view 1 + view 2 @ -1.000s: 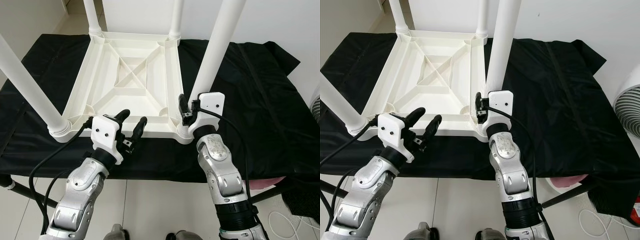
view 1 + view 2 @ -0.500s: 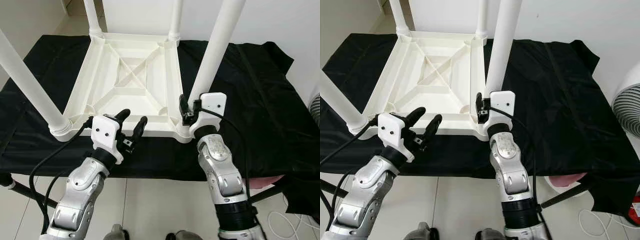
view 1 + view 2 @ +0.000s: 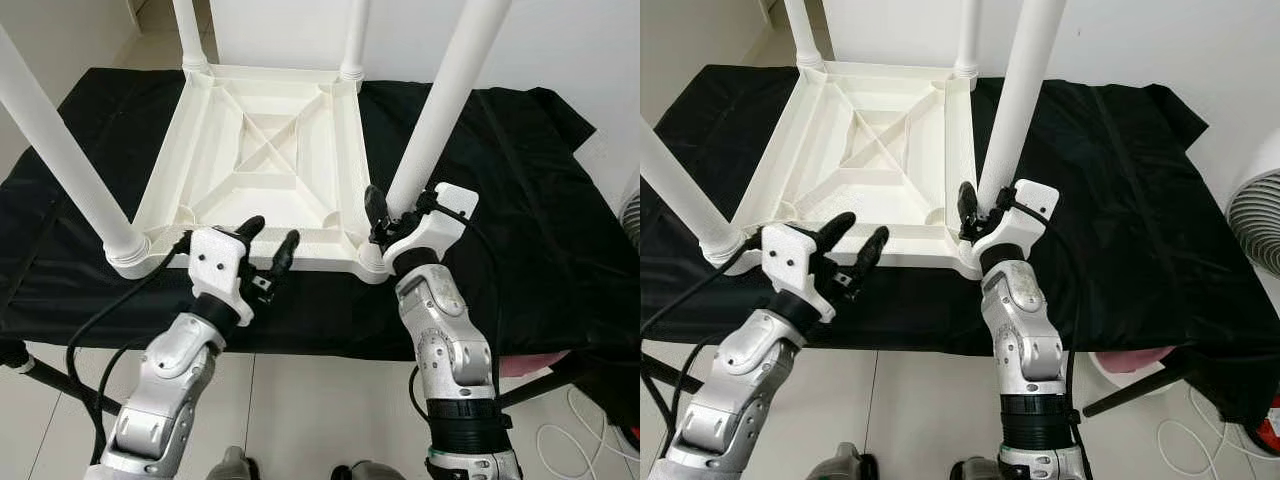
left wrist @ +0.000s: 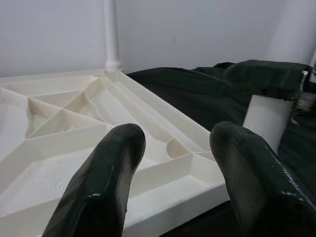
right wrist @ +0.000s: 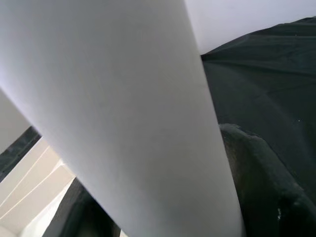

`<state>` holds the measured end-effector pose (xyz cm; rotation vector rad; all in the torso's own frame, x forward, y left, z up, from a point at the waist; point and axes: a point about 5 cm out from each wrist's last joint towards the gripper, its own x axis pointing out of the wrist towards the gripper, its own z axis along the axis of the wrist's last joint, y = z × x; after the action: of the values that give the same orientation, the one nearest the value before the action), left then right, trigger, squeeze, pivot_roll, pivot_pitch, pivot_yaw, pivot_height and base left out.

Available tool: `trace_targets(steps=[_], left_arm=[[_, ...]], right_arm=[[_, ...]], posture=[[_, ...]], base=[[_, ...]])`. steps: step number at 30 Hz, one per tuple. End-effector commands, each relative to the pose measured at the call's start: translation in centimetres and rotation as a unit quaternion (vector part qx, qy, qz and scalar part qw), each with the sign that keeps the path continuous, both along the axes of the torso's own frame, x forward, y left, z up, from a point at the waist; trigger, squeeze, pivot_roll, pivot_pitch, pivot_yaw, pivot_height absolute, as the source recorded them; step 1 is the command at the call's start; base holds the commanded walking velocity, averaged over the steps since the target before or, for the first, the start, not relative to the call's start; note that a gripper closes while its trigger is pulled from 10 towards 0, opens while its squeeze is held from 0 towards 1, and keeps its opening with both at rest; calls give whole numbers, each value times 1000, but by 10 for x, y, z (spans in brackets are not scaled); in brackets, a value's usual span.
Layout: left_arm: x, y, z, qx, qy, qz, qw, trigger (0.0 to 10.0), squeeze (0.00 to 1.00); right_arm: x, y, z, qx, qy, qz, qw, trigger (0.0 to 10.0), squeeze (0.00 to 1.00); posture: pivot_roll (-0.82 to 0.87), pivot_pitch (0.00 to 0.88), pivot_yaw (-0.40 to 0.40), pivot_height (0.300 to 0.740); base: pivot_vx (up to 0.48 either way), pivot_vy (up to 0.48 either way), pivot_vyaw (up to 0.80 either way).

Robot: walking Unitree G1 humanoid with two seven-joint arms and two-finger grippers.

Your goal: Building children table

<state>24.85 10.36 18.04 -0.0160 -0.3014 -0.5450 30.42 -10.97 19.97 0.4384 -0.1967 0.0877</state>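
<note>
Right gripper [image 3: 392, 215] raised on bent silver arm, black fingers clamped round base of smooth white plastic round leg [image 3: 446, 100] at near right corner of upturned white ribbed plastic children's table [image 3: 270, 160]. Left gripper [image 3: 268, 243] angled up, fingers spread, holding nothing, just before near edge. Children's table upside down on black-cloth-covered table [image 3: 520, 200].
</note>
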Motion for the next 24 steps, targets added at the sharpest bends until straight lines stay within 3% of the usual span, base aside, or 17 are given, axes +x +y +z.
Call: trace_targets(steps=[1,4,6,7,8,12,14,18,20,23,24], left_arm=[[0,-7,-5,11,13,-27,1000,10000,0],[2,-13,-4,6,15,-33,999,10000,0],[5,-19,-3,7,13,-37,999,10000,0],[5,-19,-3,7,13,-37,999,10000,0],[9,-25,-1,6,13,-41,999,10000,0],[15,-35,0,5,24,-48,999,10000,0],[21,-46,0,20,31,-46,998,10000,0],[26,-62,3,35,36,-49,998,10000,0],[26,-62,3,35,36,-49,998,10000,0],[25,-76,11,33,30,-73,996,10000,0],[26,-81,14,39,28,-76,996,10000,0]], right_arm=[[0,2,16,111,-31,4,993,10000,0],[-1,-5,17,146,-38,1,989,10000,0],[-2,-12,19,199,-45,15,979,10000,0],[-2,-12,19,199,-45,15,979,10000,0],[-2,-20,21,247,-51,25,967,10000,0],[0,-28,19,290,-52,26,955,10000,0],[3,-34,9,331,-32,26,943,10000,0],[9,-37,-9,345,8,30,938,10000,0],[9,-37,-9,345,8,30,938,10000,0],[16,-34,-25,359,60,44,930,10000,0],[18,-34,-37,376,89,47,921,10000,0]], posture=[[-21,111,-2,740],[-24,115,0,740],[-23,116,6,740],[-23,116,6,740],[-24,116,6,740],[-25,115,9,740],[-27,115,11,740],[-29,116,12,740],[-29,116,12,740],[-29,118,11,740],[-26,118,8,740]], base=[[0,0,0],[0,0,0],[0,0,0],[0,0,0],[0,0,0],[0,0,0],[0,0,0],[0,0,0],[0,0,0],[0,0,0],[0,0,0]])
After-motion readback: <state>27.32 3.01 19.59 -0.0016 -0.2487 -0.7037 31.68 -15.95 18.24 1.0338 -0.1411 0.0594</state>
